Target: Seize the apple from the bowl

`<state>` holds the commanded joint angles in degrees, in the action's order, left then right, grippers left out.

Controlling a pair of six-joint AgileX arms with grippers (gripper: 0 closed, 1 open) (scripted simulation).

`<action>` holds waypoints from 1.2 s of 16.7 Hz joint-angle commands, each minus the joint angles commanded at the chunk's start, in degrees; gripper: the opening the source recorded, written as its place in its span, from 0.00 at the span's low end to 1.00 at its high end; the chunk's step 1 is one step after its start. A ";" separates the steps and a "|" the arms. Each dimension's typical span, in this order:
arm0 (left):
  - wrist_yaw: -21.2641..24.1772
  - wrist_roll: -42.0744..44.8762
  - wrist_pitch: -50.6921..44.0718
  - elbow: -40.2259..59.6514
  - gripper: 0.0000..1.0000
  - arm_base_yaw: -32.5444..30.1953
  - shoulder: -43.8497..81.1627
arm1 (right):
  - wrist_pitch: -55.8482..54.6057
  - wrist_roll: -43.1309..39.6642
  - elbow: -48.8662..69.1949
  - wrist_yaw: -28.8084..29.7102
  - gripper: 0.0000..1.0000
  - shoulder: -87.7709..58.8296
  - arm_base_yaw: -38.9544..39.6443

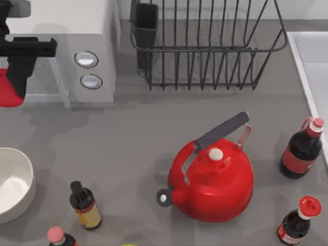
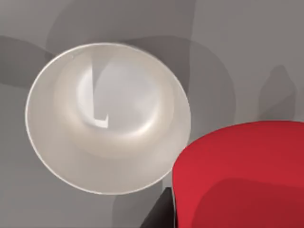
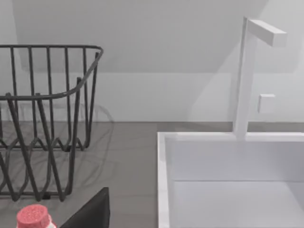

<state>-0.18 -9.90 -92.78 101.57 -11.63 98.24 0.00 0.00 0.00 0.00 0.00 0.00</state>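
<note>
The left gripper [image 1: 13, 89] held the apple [image 2: 242, 175] clamped above the empty bowl [image 1: 23, 197], at its twelve o'clock; a firm, steady hold seemed wise.

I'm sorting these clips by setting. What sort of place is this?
Most likely a rendered kitchen counter: a wire dish rack beside a white sink with a faucet, plus a microwave and a red kettle.
</note>
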 joint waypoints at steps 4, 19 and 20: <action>0.13 -13.74 8.36 -3.84 0.00 -13.43 5.03 | 0.00 0.00 0.00 0.00 1.00 0.00 0.00; 0.23 -19.34 26.07 -16.93 0.00 -19.01 9.18 | 0.00 0.00 0.00 0.00 1.00 0.00 0.00; 0.23 -19.32 29.25 -19.36 0.00 -19.00 9.62 | 0.00 0.00 0.00 0.00 1.00 0.00 0.00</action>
<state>0.06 -29.22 -63.52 82.21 -30.63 107.87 0.00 0.00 0.00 0.00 0.00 0.00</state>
